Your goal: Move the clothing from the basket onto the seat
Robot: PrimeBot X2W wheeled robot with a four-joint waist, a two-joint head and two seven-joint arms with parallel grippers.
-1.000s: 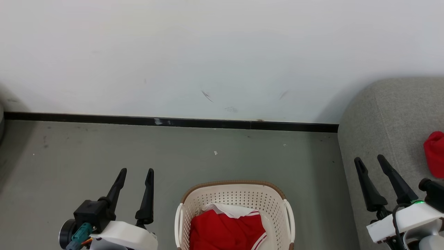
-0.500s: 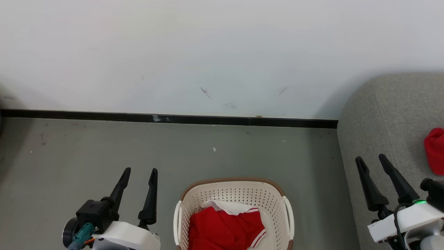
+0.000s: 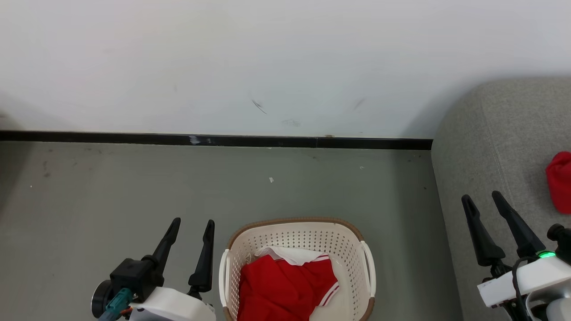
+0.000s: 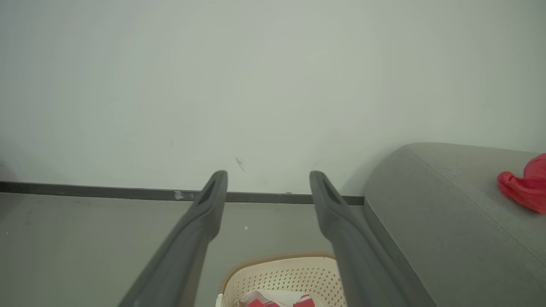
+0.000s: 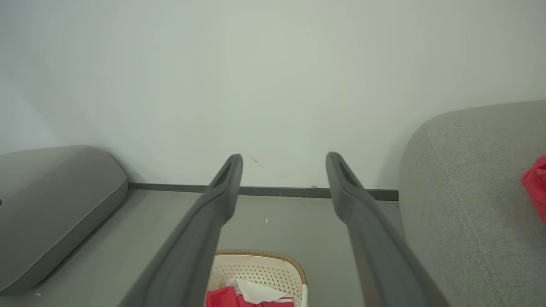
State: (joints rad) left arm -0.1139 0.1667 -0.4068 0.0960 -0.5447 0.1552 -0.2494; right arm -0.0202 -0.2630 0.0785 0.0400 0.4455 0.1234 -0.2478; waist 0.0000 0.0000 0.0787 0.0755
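The clothing lies heaped in the basket; another red piece rests on the seat, right of the basket; left hand just left of it, right hand well right, both spread wide and empty, likely poised for reaching in.

**All quiet, nothing gripped**

The basket sits on the floor with red clothing heaped inside. Left tool just beside it, spread wide, empty. Right tool gapes by the grey seat, where another red garment lies at far right.
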